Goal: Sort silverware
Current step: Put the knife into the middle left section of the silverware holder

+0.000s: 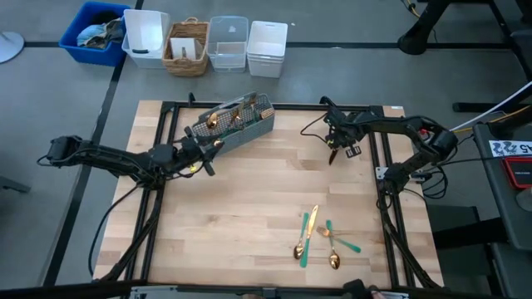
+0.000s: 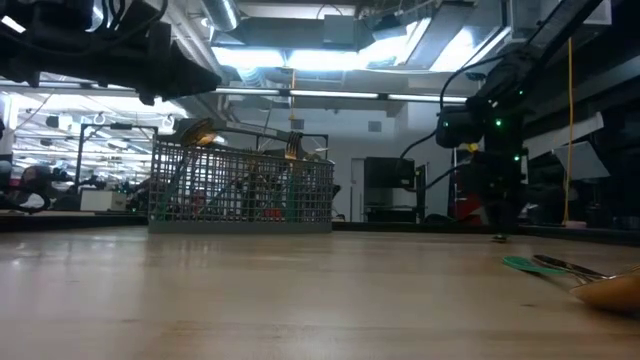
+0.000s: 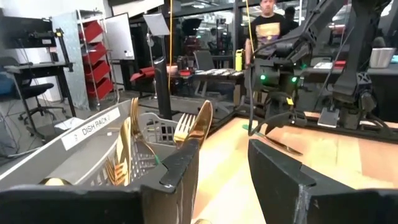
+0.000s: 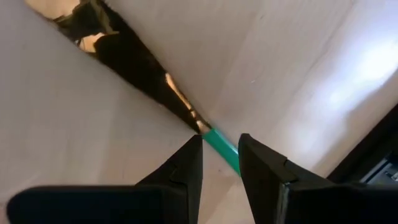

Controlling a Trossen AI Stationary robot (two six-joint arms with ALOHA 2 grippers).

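Observation:
The grey mesh caddy (image 1: 234, 123) stands at the far middle-left of the table, with gold forks (image 3: 186, 127) upright in it. My left gripper (image 1: 208, 158) (image 3: 224, 155) is open and level at the caddy's near end, with nothing between its fingers. My right gripper (image 1: 334, 152) (image 4: 219, 146) hangs at the far right, part open over one piece of silverware (image 3: 277, 140). A few more pieces of silverware (image 1: 317, 237) (image 2: 555, 265) lie flat near the front right. My left gripper has one finger (image 3: 180, 165) close against the caddy's end; whether it touches, I cannot tell. My right gripper has the teal handle (image 4: 222, 148) between its two open fingers, coming steeply from above. Whether the tip of the gold head (image 4: 180, 99) touches the table, I cannot tell.
Beyond the table's far edge stand a blue bin (image 1: 96, 31), white bins (image 1: 266, 46) and a wicker basket (image 1: 187, 46). Black frame rails (image 1: 166, 141) run along the table's sides. A person (image 3: 268, 22) stands in the room behind. Bare wood (image 1: 241, 216) lies in the middle.

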